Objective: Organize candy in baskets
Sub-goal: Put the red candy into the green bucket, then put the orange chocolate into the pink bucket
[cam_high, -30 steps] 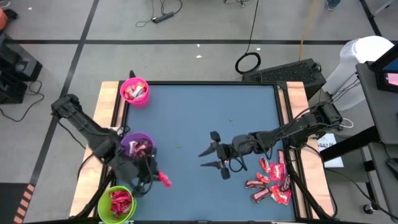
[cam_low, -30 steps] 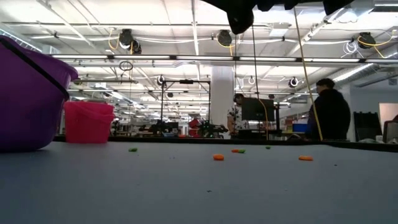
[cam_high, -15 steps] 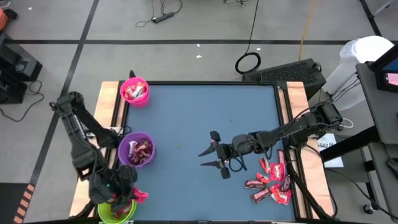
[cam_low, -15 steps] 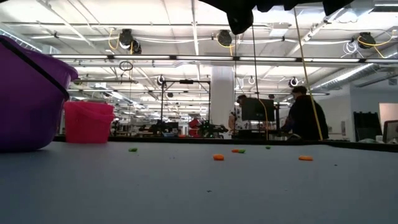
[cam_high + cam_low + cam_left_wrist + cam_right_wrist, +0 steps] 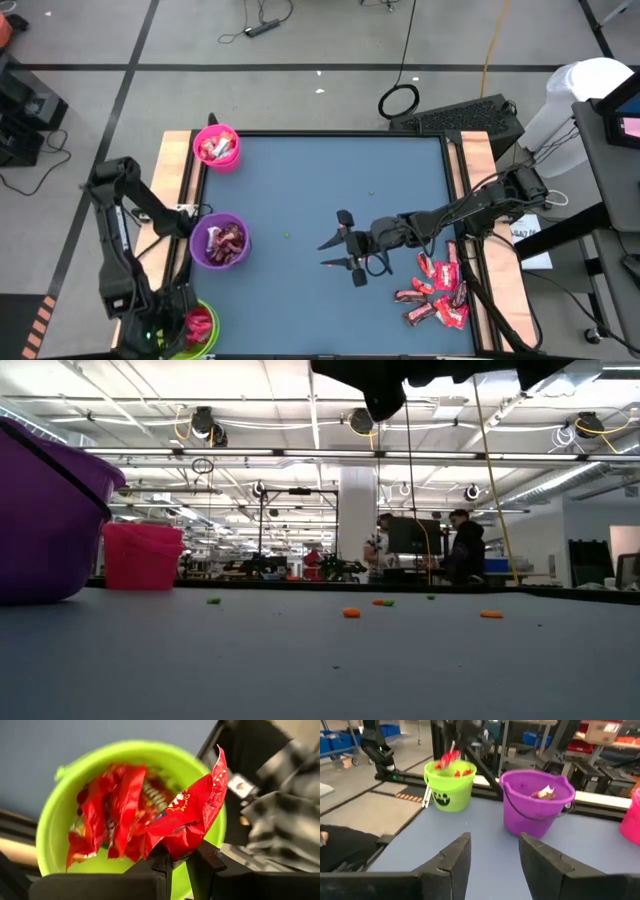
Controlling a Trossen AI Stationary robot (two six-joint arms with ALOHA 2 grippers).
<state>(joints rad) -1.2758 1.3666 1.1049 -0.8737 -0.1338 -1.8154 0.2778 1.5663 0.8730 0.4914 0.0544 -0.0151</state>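
**One red wrapper hangs directly over the lime green tub**

One shiny red wrapped candy piece [image 5: 192,812] is pinched by its lower end between the left gripper's [image 5: 179,861] jaws, its long axis standing up and away from them. Past it in the left wrist view lies the round lime green plastic tub [image 5: 57,827], already holding several red pieces, so the held piece sits right above that tub's mouth. From above, the left gripper hovers at the near left corner of the blue surface [image 5: 320,190], over the green tub [image 5: 205,345]; letting go there should drop the piece straight in.

The right gripper [image 5: 338,252] waits mid-surface with jaws spread and nothing between them. The loose pile of red and dark brown wrapped candy [image 5: 438,290] lies just to its right, near the right edge, so the right arm is far nearer to it. The purple tub [image 5: 222,241] and bright pink tub [image 5: 217,146] stand along the left edge
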